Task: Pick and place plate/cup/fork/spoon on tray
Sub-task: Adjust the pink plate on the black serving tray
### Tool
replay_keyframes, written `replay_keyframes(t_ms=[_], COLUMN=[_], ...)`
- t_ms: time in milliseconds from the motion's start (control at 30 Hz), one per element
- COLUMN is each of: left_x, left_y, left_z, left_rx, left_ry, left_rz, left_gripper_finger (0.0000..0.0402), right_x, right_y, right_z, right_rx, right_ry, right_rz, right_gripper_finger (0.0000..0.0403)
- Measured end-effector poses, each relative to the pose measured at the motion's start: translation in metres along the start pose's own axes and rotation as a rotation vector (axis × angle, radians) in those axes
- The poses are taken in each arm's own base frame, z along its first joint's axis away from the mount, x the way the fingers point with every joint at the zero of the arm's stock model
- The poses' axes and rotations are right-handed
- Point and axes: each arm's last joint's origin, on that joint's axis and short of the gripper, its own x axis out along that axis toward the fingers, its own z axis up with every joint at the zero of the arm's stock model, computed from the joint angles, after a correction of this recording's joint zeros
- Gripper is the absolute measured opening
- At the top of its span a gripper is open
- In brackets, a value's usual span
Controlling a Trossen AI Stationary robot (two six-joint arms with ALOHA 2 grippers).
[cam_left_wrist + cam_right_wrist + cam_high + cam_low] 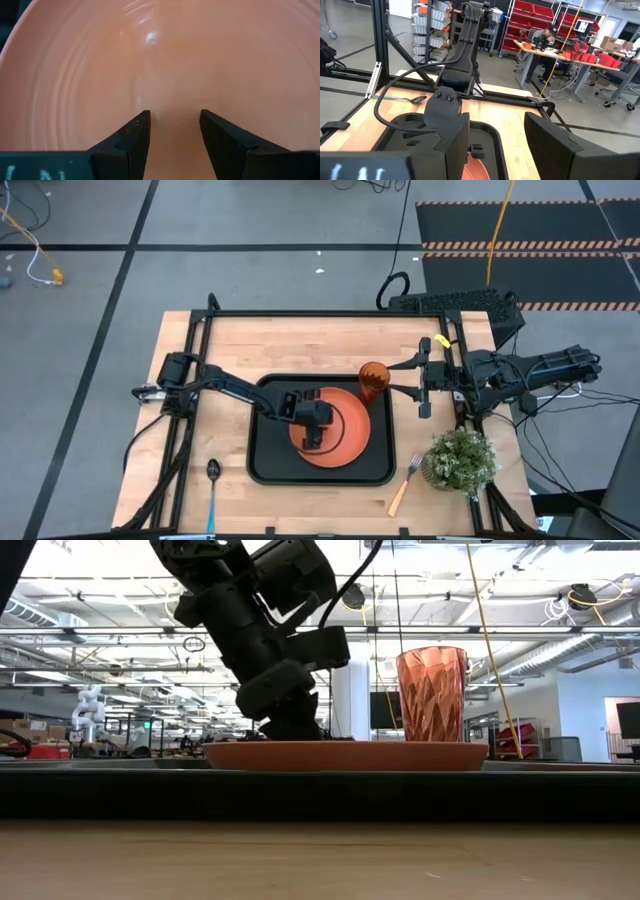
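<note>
On the black tray (262,470) lie one orange plate (352,432) and one orange cup (372,380), the cup at the plate's far right edge. Over the plate hangs the left gripper (312,438), fingers apart, holding nothing. Just right of the tray waits the right gripper (425,380), likewise parted and empty. One blue-handled spoon (212,485) lies left of the tray, one tan-handled fork (404,483) right of it, beside one potted plant (458,459).

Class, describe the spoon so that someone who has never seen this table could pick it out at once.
Start at the black tray in the middle of the wooden table. Off the tray's left front corner, on bare wood, lies the spoon. Its dark bowl and thin blue handle distinguish it from the tan-handled fork beyond the tray's opposite corner.
</note>
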Motion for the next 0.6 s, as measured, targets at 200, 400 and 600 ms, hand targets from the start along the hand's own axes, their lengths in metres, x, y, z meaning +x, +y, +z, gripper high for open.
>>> replay_keyframes(t_ms=[200,400,600], left_x=[0.0003,0.0005,-0.0092], left_y=[-0.0029,-0.0033,-0.0030], left_z=[-0.0013,-0.0006,0.0065], left_rx=[0.000,-0.010,-0.014], left_ry=[0.009,0.002,-0.043], left_rz=[-0.003,-0.005,-0.012], left_gripper_finger=[0.0177,0.0177,0.0177], right_x=[0.0000,0.0000,0.0000], right_y=[0.0000,0.0000,0.0000], right_z=[0.0000,0.0000,0.0000], right_rx=[0.000,0.000,0.000], right_ry=[0.000,0.000,0.000], right_rz=[0.000,0.000,0.000], right_gripper_finger=[0.0180,0.0180,0.0180])
